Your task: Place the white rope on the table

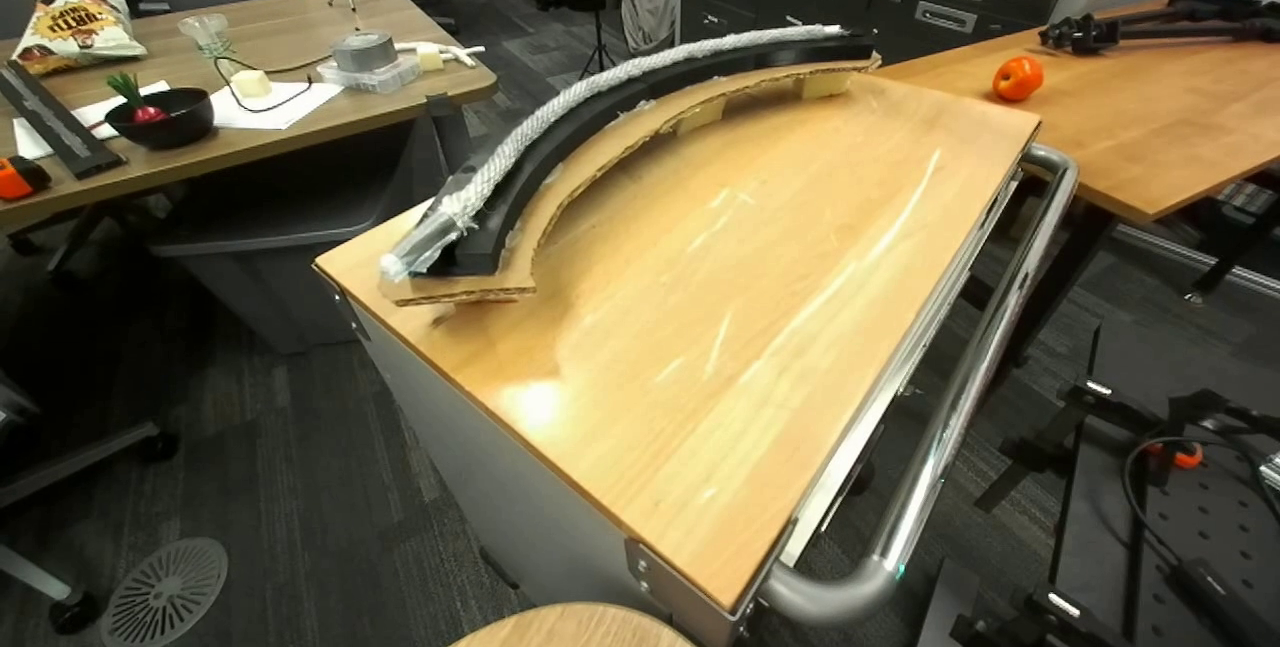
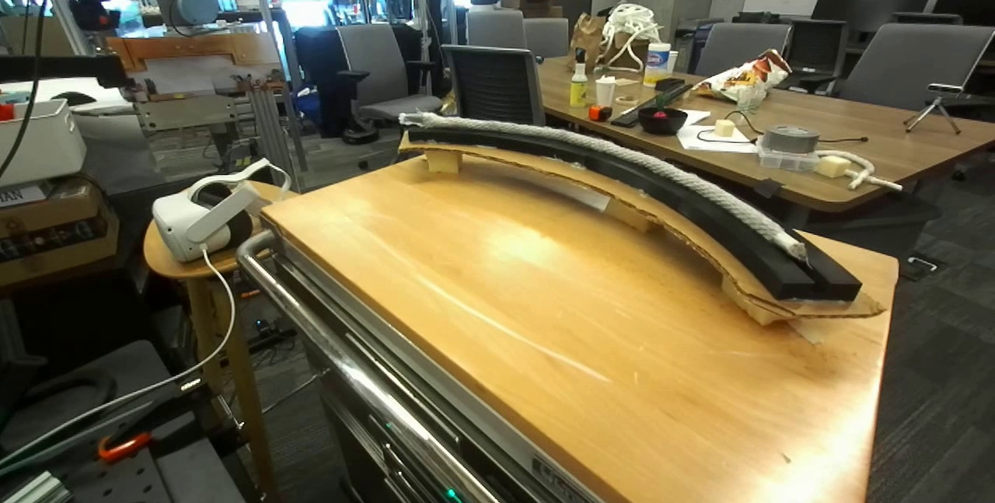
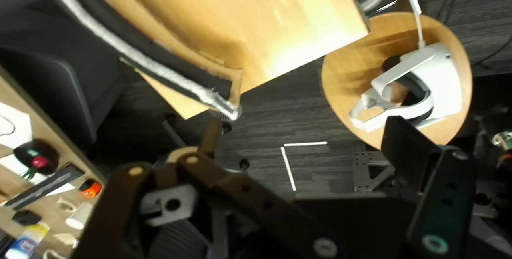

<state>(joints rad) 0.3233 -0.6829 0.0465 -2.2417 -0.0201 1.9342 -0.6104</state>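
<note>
Rope [image 3: 124, 47] lay along black curved track [image 2: 766, 266] over table [image 3: 240, 15], 10 o'clock from gripper [image 3: 305, 143] in wrist view. Fingers [image 3: 408, 151] were spread wide, blurred. Rope's far end was cut off there.

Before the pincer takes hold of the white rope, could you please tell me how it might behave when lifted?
The white rope probably flops, since it curves along the black track. Its coarse weave should resist slipping. The end seemingly wrapped in clear tape may be stiffer.

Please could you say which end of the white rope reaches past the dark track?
The end nearer the headset: the white rope overshoots the track there, its opposite end stopping short.
</note>
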